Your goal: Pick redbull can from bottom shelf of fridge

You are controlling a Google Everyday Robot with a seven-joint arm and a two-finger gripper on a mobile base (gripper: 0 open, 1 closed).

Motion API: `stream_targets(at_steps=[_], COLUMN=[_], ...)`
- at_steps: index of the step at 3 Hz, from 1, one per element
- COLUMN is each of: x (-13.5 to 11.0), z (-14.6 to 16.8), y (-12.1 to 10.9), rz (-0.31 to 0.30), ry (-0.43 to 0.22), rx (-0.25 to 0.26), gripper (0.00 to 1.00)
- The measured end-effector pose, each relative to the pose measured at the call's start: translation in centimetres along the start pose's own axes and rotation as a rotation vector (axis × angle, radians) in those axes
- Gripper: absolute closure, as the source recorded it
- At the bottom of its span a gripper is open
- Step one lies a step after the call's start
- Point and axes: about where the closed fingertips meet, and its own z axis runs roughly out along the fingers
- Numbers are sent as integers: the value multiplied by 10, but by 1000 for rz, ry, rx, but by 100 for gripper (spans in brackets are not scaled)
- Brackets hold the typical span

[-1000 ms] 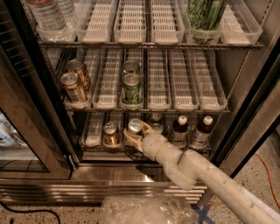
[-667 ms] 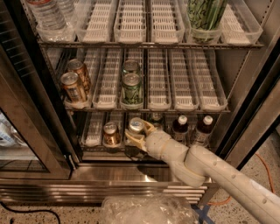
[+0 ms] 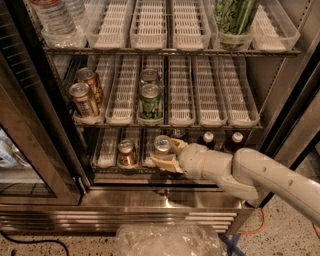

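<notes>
Redbull can (image 3: 162,144) is held just above the front edge of the bottom shelf (image 3: 107,150) of the fridge (image 3: 295,100), about midway along that surface. The end effector (image 3: 167,153) is reaching in from the right and pinching it, one finger lying at the can's right side and the other across its front.

Against a second ago, the can and the end effector are sitting together a touch further right, while every other can is keeping its place. The forearm (image 3: 260,175) is also lying flatter and higher. I am reading that as the grip holding and the can starting to travel with it, so the lift-out looks to be just beginning. The can is already clear of the shelf.

Counting from the left:
- Two water bottles (image 3: 52,15) are showing at the top surface's left corner.
- Three copper-brown cans are showing: two (image 3: 82,99) at the left edge of the middle surface, and one (image 3: 126,152) on the bottom shelf, just left of the redbull can.
- Two green cans (image 3: 150,100) are lining up one behind the other in a middle lane.
- One redbull can is showing.
- Two dark bottles (image 3: 207,139) are standing toward the bottom shelf's right edge, and a third may be hiding behind the end effector.
- One green-patterned container (image 3: 235,15) is sitting toward the top right corner.
</notes>
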Motion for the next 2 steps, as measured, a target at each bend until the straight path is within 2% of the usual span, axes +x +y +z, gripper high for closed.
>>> stream_targets(at_steps=[1, 2], x=[-12, -28], z=[-24, -40], y=[18, 33], rz=[12, 23], ry=[54, 76], rx=[-100, -145], gripper=[100, 100])
